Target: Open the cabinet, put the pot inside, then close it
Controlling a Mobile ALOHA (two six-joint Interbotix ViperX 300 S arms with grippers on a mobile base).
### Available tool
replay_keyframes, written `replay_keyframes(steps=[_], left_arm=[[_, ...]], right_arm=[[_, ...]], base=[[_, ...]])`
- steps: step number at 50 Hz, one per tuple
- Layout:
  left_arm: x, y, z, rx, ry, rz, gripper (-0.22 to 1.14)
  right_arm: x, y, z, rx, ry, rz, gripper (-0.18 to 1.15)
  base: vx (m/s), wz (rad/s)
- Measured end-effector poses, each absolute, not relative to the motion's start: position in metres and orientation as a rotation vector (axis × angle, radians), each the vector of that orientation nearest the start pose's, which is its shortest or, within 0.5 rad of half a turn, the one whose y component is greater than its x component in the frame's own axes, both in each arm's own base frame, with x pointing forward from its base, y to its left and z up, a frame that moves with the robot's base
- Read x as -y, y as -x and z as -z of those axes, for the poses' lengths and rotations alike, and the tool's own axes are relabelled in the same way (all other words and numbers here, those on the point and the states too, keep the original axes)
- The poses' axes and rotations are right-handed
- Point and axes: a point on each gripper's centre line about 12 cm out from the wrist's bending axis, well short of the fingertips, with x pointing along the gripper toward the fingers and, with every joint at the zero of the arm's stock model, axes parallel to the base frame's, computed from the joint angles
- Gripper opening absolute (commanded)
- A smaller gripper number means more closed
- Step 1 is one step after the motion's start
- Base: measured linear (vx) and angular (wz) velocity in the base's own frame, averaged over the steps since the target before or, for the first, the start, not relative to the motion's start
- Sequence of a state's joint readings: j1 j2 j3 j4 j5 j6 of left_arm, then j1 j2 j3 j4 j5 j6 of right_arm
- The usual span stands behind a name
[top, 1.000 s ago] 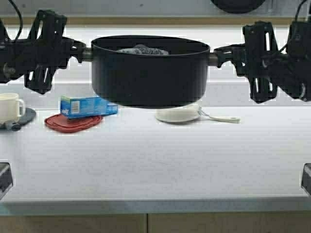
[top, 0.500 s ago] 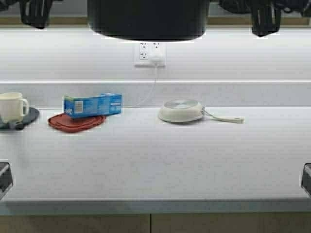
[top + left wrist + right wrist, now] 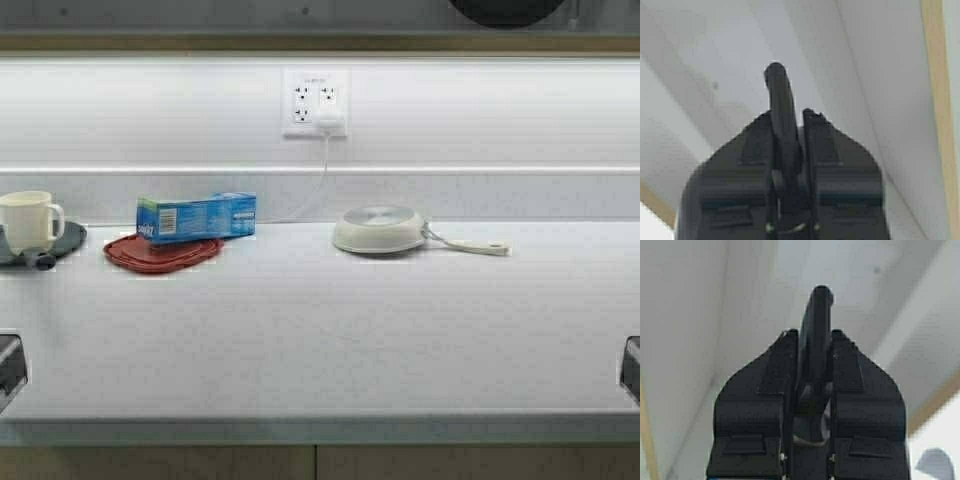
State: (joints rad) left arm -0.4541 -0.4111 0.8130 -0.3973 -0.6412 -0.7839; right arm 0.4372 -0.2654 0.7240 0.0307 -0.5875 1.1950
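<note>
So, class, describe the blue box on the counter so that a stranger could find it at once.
Start at the white counter and look towards its left side, below and left of the wall socket. The blue box lies on its long side atop a flat red lid, right of the cream mug. It is the only blue, rectangular thing there; the frying pan is round and cream.

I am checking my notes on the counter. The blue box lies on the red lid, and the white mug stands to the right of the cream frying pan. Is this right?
One part is wrong. In the high view the white mug stands at the far left of the counter, left of the cream frying pan, not right of it. The blue box does lie on the red lid.
</note>
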Motion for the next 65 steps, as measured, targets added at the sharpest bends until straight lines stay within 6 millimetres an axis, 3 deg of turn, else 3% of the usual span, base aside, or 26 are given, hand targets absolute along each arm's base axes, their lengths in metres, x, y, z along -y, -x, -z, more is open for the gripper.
replay_keyframes(steps=[9, 22, 28, 34, 43, 53, 65], left_arm=[[0.117, -0.349, -0.34, 0.059, 1.164, 0.251, 0.03], [0.131, -0.411, -0.341, 0.055, 1.166, 0.229, 0.03], [0.138, -0.435, -0.331, 0.028, 1.162, 0.212, 0.03], [0.137, -0.452, -0.316, 0.006, 1.154, 0.184, 0.03], [0.134, -0.466, -0.292, -0.031, 1.145, 0.143, 0.03], [0.133, -0.472, -0.286, -0.033, 1.182, 0.135, 0.03], [0.133, -0.475, -0.279, -0.015, 1.35, 0.136, 0.03]], right_arm=[[-0.158, -0.372, -0.331, -0.149, -1.208, -0.41, 0.08], [-0.161, -0.432, -0.356, -0.163, -1.177, -0.35, 0.08], [-0.161, -0.45, -0.354, -0.177, -1.173, -0.324, 0.08], [-0.16, -0.464, -0.338, -0.198, -1.167, -0.296, 0.08], [-0.16, -0.477, -0.313, -0.209, -1.163, -0.278, 0.08], [-0.162, -0.482, -0.305, -0.178, -1.173, -0.3, 0.08], [-0.158, -0.481, -0.289, -0.126, -1.25, -0.301, 0.08]], base=[[0.03, 0.02], [0.05, 0.03], [0.05, 0.04], [0.06, 0.03], [0.05, 0.02], [0.05, 0.02], [0.03, 0.0]])
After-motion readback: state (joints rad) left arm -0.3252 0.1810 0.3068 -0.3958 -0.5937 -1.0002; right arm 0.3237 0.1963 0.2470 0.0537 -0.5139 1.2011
